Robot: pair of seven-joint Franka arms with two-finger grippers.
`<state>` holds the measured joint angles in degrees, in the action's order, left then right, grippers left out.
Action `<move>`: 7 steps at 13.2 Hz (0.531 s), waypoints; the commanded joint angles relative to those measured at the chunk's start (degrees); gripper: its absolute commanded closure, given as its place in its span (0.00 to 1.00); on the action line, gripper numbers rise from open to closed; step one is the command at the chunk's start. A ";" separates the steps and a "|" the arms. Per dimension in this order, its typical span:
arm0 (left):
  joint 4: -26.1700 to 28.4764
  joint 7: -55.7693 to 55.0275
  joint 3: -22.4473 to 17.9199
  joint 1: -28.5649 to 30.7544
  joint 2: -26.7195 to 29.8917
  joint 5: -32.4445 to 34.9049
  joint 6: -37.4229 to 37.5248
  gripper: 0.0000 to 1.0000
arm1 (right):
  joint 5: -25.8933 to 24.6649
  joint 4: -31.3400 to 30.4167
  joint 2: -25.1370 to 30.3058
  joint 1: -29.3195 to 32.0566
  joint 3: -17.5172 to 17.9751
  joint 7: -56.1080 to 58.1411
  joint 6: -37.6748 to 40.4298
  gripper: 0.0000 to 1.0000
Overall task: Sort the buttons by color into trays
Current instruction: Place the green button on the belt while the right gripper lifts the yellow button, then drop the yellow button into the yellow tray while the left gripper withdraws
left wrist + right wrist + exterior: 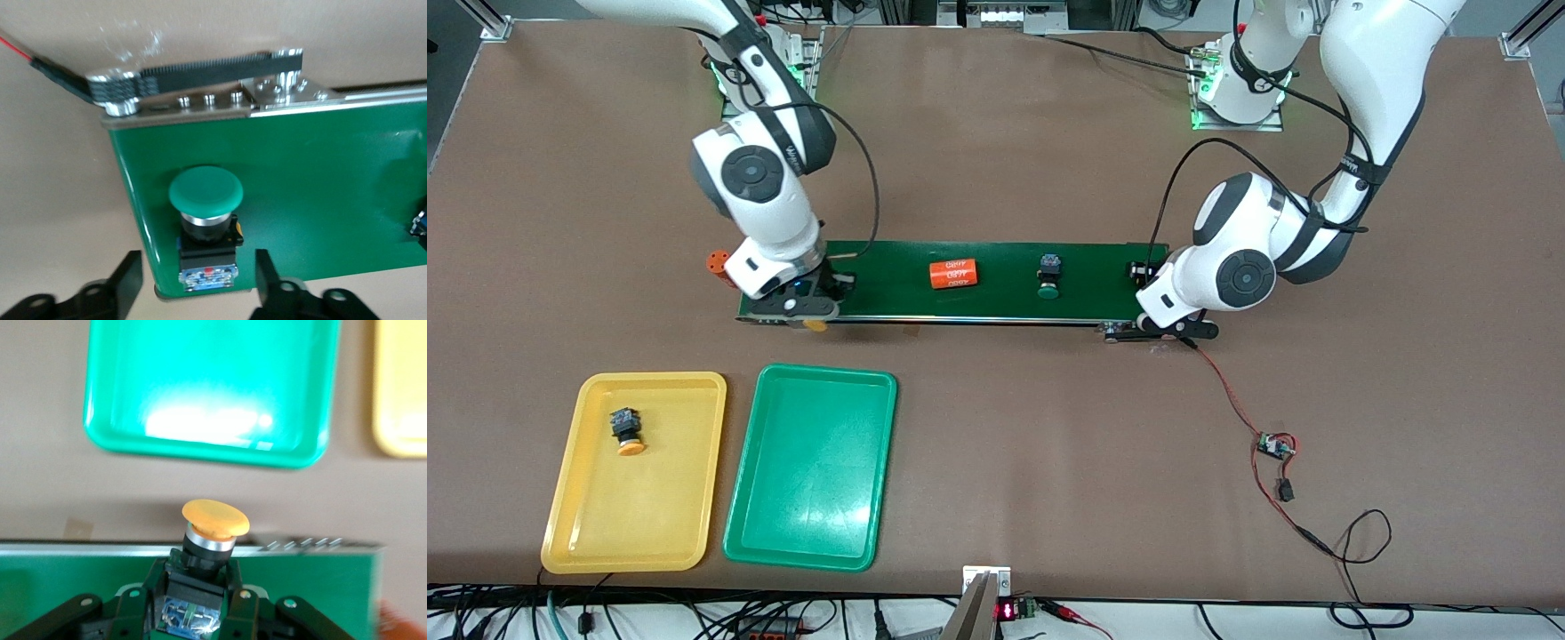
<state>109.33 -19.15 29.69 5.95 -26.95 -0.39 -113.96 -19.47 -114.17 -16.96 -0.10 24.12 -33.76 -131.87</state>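
From the front view, my right hand (805, 311) is moving, raised, over the right arm's end of the dark-green conveyor belt (996, 307), a yellow-orange button (815, 325) poking out under it at the belt's edge. My left hand (1165, 331) is at the belt's other end. Between the two hands lie an orange "4680" cylinder (953, 274) and a green-capped button (1048, 277). One more yellow-orange button (628, 430) already lies in the glossy yellow tray (569, 516); the green tray (738, 524) beside it holds nothing.

In the left wrist view my fingers (127, 283) stand wide on either side of a green mushroom-capped button (205, 223), clear of its black body. I could knock it over if I close off-centre; the smooth belt gives little grip.

In the right wrist view my hand (193, 597) is clamped on the black body of the yellow-orange button (215, 520), domed cap and metal collar pointing out. The hold is low on the body, so I reckon it could pivot while carried.
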 commanded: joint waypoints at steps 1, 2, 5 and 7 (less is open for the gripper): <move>-0.43 0.08 -1.20 0.46 7.15 -1.10 0.75 0.00 | -0.31 5.09 -0.97 1.15 -3.80 9.20 2.58 0.86; -1.04 0.34 -3.56 0.47 9.69 -0.93 0.84 0.00 | -0.31 6.23 -1.84 2.28 -5.21 13.68 2.32 0.86; -2.89 1.83 -10.15 -1.98 14.89 -1.01 0.93 0.00 | -0.75 11.41 -6.14 5.27 -8.99 25.99 2.23 0.86; -2.54 6.20 -15.07 -4.44 18.05 -0.92 2.15 0.00 | -1.01 14.66 -9.65 6.51 -10.49 31.10 1.71 0.86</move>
<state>105.79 -16.83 19.38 4.81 -12.43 -0.39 -113.29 -19.47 -104.59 -21.95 5.56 14.04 -6.94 -130.29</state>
